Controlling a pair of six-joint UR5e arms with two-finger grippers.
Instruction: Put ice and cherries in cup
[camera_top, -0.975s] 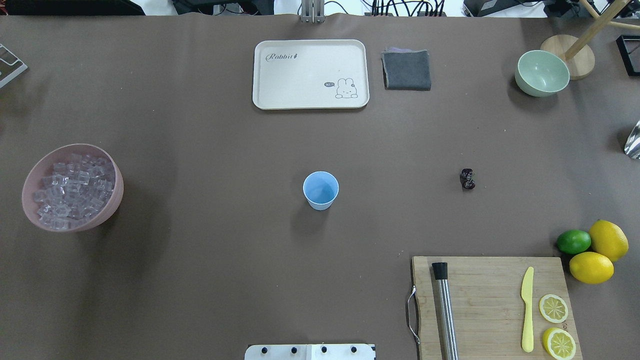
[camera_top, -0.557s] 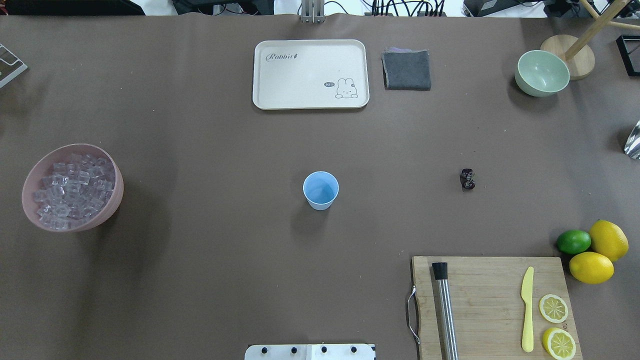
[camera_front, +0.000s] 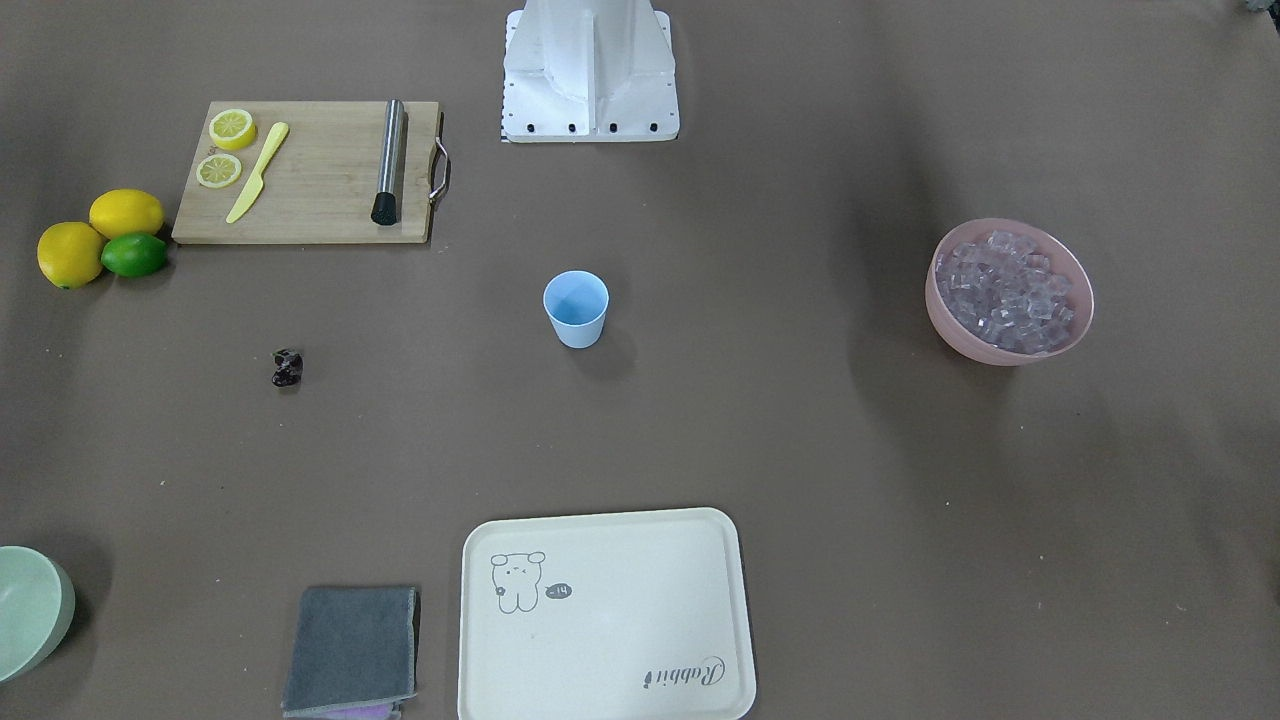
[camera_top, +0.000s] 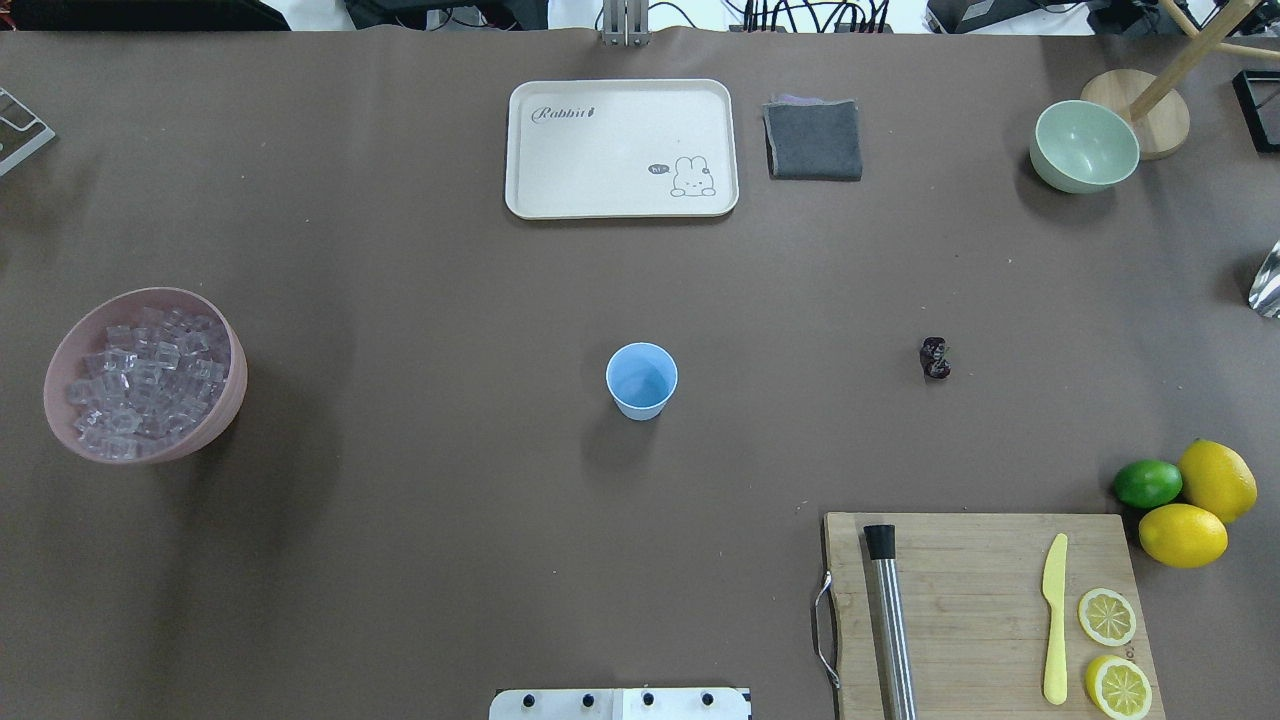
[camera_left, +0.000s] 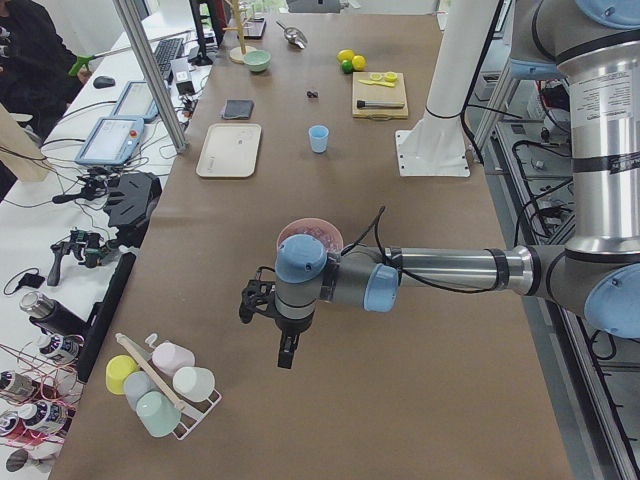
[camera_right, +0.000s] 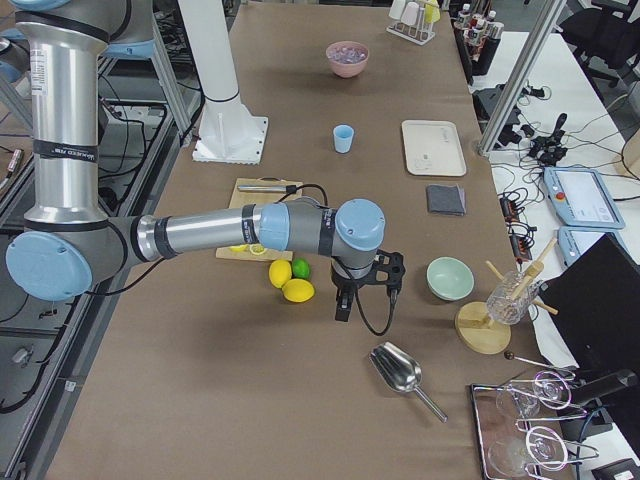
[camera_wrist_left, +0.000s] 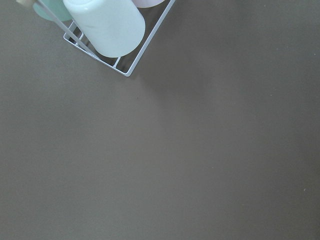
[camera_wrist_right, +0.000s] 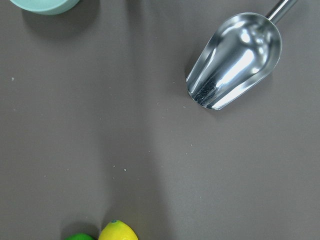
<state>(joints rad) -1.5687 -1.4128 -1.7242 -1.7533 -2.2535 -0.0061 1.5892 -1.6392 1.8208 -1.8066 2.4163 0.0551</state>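
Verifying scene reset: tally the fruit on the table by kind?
whole lemons: 2
lime: 1
lemon slices: 2
cherries, one cluster: 1
Total: 6

Long bench (camera_top: 400, 250) with a matte brown cover, creased slightly at the far edge. Light is even and from above; shadows on the cover are soft and broad. A white side desk (camera_left: 60, 200) runs along the bench's far side, littered with cables, a dark keyboard (camera_left: 165, 50) and tablet screens (camera_right: 580, 195). An aluminium post (camera_left: 150, 75) rises between bench and desk. Black office chair (camera_right: 605, 25) sits past the desk. On the near side stands grey metal framing (camera_left: 530, 150) hung with cables.
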